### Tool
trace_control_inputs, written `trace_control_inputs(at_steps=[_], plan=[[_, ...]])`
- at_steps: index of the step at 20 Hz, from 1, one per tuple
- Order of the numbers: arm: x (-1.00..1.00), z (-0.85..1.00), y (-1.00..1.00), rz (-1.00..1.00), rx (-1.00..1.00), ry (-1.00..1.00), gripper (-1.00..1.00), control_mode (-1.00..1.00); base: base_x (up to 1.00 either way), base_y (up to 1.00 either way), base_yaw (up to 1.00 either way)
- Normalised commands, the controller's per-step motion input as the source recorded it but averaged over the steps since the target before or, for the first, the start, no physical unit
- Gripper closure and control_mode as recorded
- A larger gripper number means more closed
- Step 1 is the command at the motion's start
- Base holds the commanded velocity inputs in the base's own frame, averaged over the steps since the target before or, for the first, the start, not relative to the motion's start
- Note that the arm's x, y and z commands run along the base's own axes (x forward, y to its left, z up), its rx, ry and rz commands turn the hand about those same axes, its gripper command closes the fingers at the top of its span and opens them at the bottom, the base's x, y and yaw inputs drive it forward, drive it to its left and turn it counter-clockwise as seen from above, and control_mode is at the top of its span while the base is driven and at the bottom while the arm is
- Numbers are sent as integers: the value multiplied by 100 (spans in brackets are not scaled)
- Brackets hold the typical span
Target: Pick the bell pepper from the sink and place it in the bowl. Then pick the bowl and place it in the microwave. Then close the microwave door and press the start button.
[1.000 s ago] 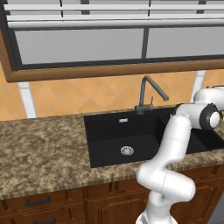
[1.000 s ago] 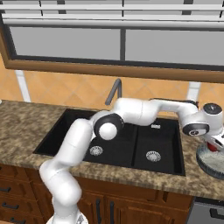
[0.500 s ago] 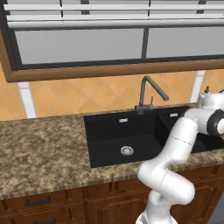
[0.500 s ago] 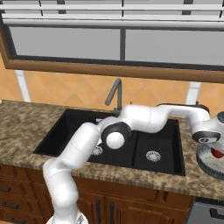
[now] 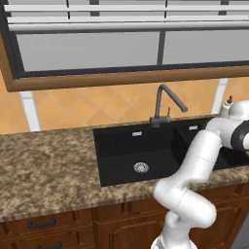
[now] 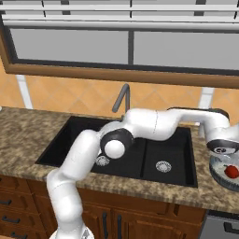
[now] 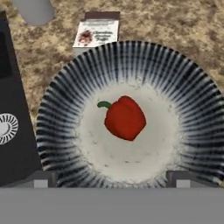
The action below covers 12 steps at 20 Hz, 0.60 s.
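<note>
While lying loose at the centre of the deep streaked dark grey bowl (image 7: 127,113) on the speckled brown stone counter (image 7: 175,26) beside the black matte sink's (image 6: 140,154) right edge, small glossy red bell pepper (image 7: 124,118) below wide-spread, empty two-finger gripper (image 7: 109,178).

The arm (image 6: 140,126) is glossy white, built of thick rounded tube-like segments. Its joints are dark collars, and one elbow ends in a round white cap ringed in black (image 6: 115,148). In the hand view, two small grey square fingertips (image 7: 41,180) stand with dark tops.
</note>
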Motion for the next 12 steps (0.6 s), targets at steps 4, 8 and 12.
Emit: trace_control_inputs(at_steps=[4, 8, 12], plan=[[-56, -36, 92, 27, -48, 19, -100, -100, 0, 0, 0], [-11, -49, 82, 25, -40, 18, -100, -100, 0, 0, 0], [20, -10, 30, 11, -22, 12, -100, -100, 0, 0, 0]])
